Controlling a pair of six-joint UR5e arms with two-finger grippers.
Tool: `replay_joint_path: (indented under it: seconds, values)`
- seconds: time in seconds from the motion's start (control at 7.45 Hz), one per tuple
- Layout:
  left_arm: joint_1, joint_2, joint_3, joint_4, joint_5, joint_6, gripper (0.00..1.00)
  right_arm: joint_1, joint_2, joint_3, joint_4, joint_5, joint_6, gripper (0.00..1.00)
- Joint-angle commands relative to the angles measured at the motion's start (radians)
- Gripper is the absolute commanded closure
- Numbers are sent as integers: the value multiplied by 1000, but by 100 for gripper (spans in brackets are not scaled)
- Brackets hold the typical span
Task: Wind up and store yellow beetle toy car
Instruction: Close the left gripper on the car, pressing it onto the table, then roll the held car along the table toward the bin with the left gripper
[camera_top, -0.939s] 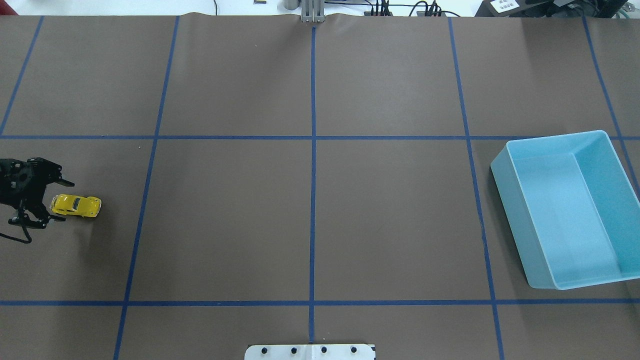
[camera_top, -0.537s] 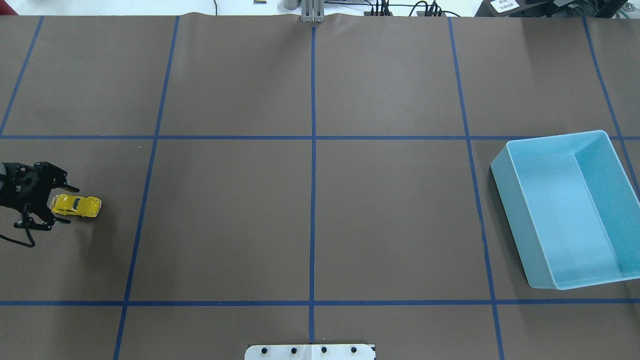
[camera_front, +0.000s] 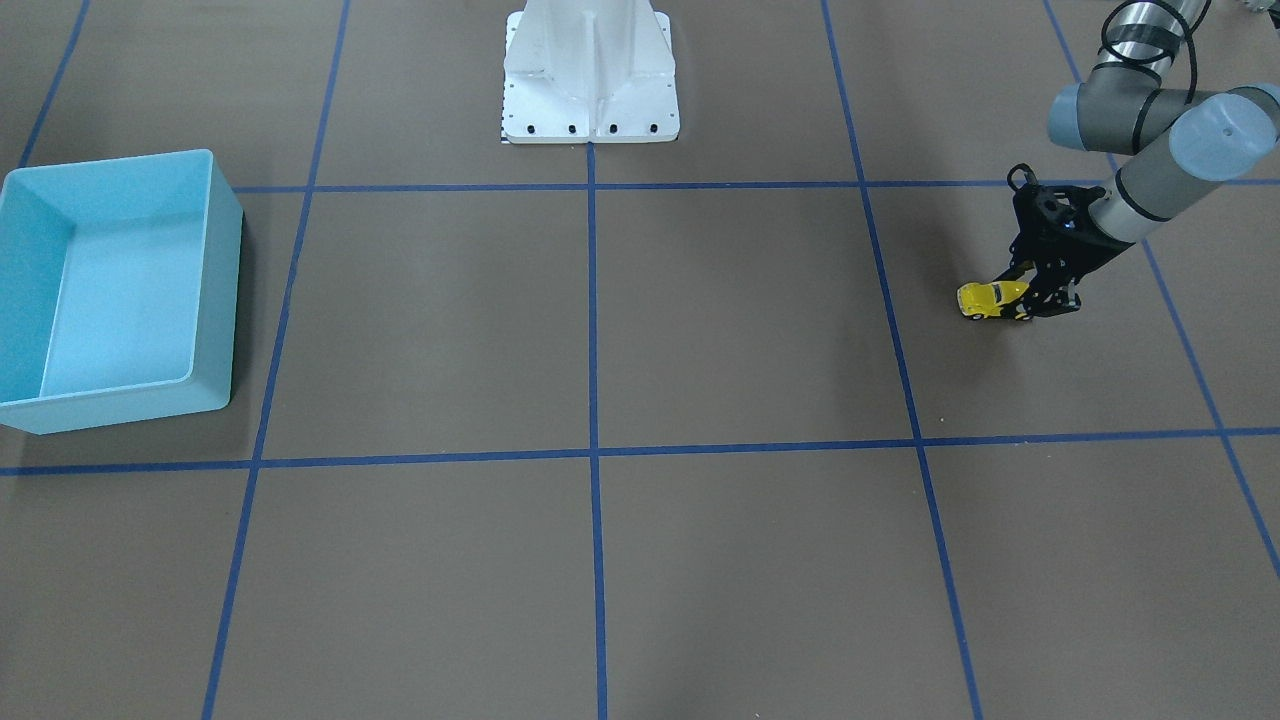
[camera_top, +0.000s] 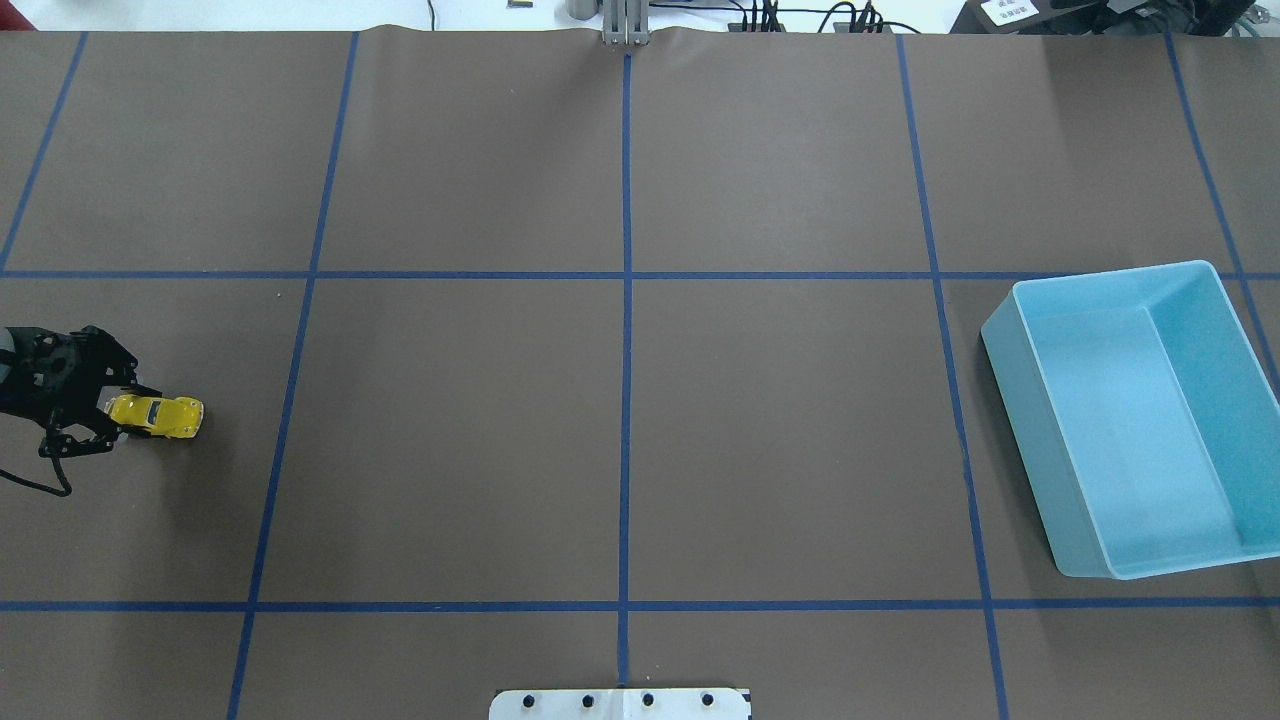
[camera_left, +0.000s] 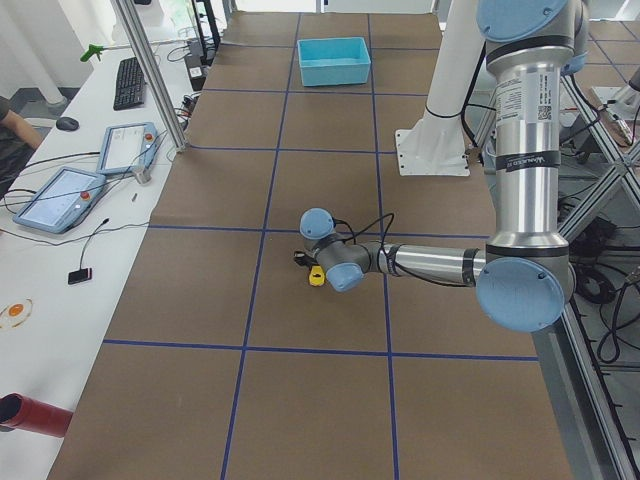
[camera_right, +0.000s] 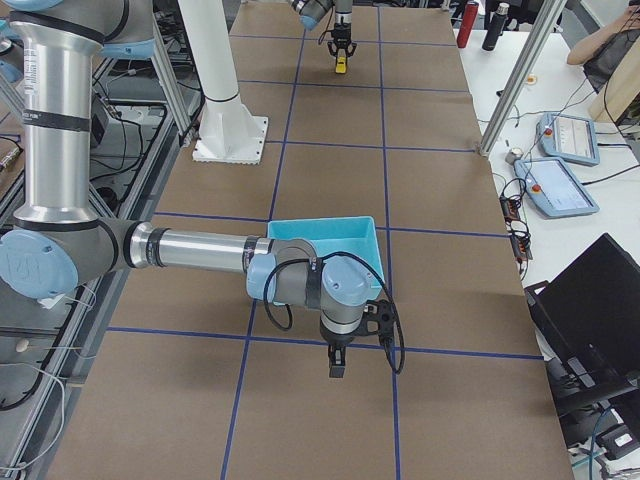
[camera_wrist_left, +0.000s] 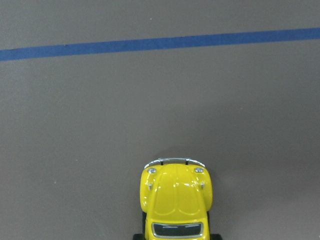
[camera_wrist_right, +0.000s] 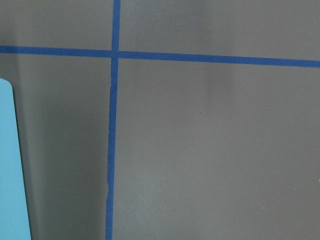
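The yellow beetle toy car (camera_top: 165, 416) stands on its wheels on the brown table at the far left, nose pointing right. It also shows in the front view (camera_front: 988, 299) and the left wrist view (camera_wrist_left: 176, 197). My left gripper (camera_top: 124, 412) reaches in low from the left, its fingers closed against the sides of the car's rear. The light blue bin (camera_top: 1115, 275) stands empty at the far right. My right gripper (camera_right: 337, 368) hangs over the table beside the bin and shows only in the exterior right view, so I cannot tell whether it is open or shut.
Blue tape lines divide the brown table cover into squares. The robot's white base plate (camera_front: 590, 80) sits at the table's near-middle edge. The bin's edge shows at the left of the right wrist view (camera_wrist_right: 7, 165).
The left gripper's fingers have narrowed from wide open to tight around the car's rear. The car has stayed almost in place.
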Motion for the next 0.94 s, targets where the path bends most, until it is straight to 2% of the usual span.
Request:
replay_joint_path:
  seconds: [0.0,0.27,0.81]
  values:
    - [0,-9,-50,0,0,0,80,0,0,0,-2,0,0,1]
    - [3,-70,-73,11,14,-18,83,0,0,0,0,0,0,1]
    - [146,-157,-74,3,73,-148,84,0,0,0,0,0,0,1]
